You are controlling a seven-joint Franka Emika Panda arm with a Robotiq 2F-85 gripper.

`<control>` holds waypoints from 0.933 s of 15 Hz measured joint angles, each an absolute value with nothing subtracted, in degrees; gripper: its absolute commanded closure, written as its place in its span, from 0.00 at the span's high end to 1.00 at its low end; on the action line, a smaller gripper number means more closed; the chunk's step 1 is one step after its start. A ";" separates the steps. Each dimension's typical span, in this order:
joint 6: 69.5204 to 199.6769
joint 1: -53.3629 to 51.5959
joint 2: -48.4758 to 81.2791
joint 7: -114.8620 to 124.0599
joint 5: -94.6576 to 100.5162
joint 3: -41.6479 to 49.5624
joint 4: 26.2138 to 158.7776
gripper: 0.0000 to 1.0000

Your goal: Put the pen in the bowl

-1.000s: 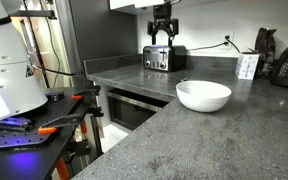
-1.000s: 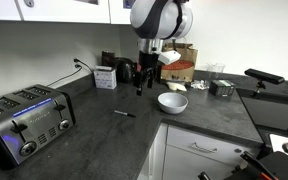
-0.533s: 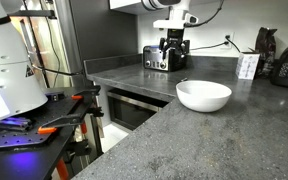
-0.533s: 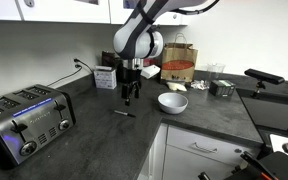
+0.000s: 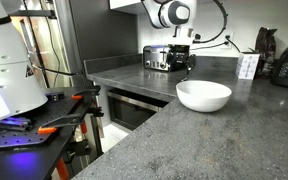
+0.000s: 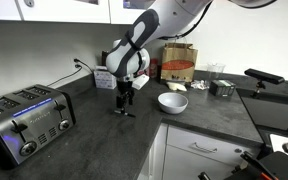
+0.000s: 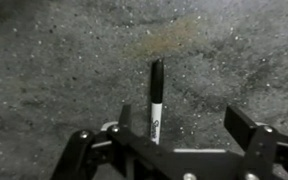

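The pen is a slim marker with a black cap and a white printed body. It lies flat on the dark speckled counter. In an exterior view it shows as a small dark stick left of the white bowl. My gripper is open and hovers low over the pen, which lies between the fingers, close to the left one. In both exterior views the gripper points straight down. The bowl is empty. The pen is visible in that view.
A silver toaster stands on the counter away from the bowl. A small white box, a brown paper bag and metal items stand along the back. The counter edge runs in front.
The arm has swung from high above the counter down and over to the pen. The gripper now hangs just above it, still open.
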State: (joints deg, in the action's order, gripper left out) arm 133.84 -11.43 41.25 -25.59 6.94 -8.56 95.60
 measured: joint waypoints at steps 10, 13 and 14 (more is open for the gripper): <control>130.22 -13.27 51.44 -25.57 8.45 -8.39 82.06 0.81; 128.84 -13.10 53.14 -25.57 8.47 -7.93 79.41 0.49; 128.38 -13.06 53.57 -25.57 8.47 -7.83 78.62 0.40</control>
State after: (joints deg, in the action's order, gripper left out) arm 128.38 -13.06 53.57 -25.57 8.47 -7.83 78.62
